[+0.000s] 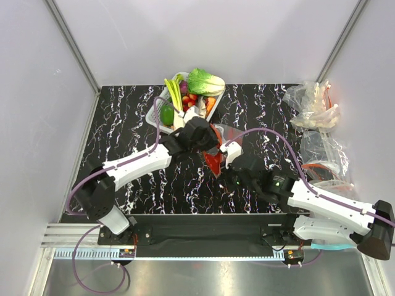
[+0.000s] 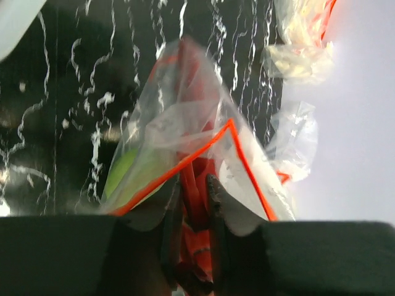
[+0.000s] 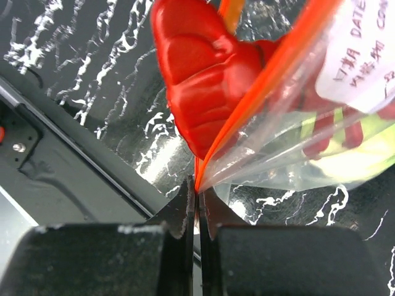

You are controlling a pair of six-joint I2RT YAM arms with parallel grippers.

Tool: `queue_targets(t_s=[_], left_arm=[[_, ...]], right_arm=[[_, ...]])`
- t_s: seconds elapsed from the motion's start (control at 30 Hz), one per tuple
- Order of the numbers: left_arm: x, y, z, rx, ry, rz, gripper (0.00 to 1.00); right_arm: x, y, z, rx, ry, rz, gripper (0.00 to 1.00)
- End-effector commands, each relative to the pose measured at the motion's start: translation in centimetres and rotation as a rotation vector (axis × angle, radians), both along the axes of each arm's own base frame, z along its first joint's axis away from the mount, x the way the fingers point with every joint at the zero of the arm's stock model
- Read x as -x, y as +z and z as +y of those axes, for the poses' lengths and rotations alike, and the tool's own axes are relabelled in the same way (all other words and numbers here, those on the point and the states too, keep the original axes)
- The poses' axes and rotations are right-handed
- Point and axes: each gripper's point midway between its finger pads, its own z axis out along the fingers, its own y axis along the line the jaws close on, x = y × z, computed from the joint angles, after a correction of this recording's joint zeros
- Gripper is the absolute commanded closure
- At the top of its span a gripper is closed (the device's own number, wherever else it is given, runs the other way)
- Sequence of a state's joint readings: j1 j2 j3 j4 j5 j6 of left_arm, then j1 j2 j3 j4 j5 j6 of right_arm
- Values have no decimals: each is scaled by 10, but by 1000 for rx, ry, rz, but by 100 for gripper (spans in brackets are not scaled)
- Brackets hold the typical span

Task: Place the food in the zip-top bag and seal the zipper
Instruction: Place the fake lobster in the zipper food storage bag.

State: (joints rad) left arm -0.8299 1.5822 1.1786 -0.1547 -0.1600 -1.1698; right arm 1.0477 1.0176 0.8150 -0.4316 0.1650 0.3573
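Note:
The clear zip-top bag hangs between my two grippers above the table's middle. My left gripper is opening around the red lobster at the bag's open mouth. The lobster's tail sticks out below the red-orange zipper. My right gripper is shut on the end of the zipper strip at the bag's corner. The pale green cabbage lies inside the bag, also seen through the plastic in the right wrist view. The bag's white label faces the right wrist camera.
A white basket at the back holds a bok choy, a leek and other toy vegetables. Crumpled clear plastic bags lie along the right wall. The table's front edge rail runs nearer to me than both grippers.

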Motion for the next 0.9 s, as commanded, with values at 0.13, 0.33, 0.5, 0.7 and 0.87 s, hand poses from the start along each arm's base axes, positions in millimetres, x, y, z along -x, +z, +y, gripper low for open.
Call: queue_targets(t_s=[0.13,0.33,0.5,0.7,0.87], left_arm=[[-21,44,3,-71,31,-223,31],[-6,93,9,-96,-64,-291,18],[6,115,18,-174,-150,-339,9],[23,146,34,-243,-236,-403,1],[29,138,69,-306,-245,-400,2]], right_arm=[[3,70,12,-203,3,-73,100],[-6,66,1,-176,-89,-79,100],[-9,62,-7,-159,-139,-72,100],[-10,59,-18,-169,-183,-76,100],[-8,63,-30,-190,-215,-88,100]])
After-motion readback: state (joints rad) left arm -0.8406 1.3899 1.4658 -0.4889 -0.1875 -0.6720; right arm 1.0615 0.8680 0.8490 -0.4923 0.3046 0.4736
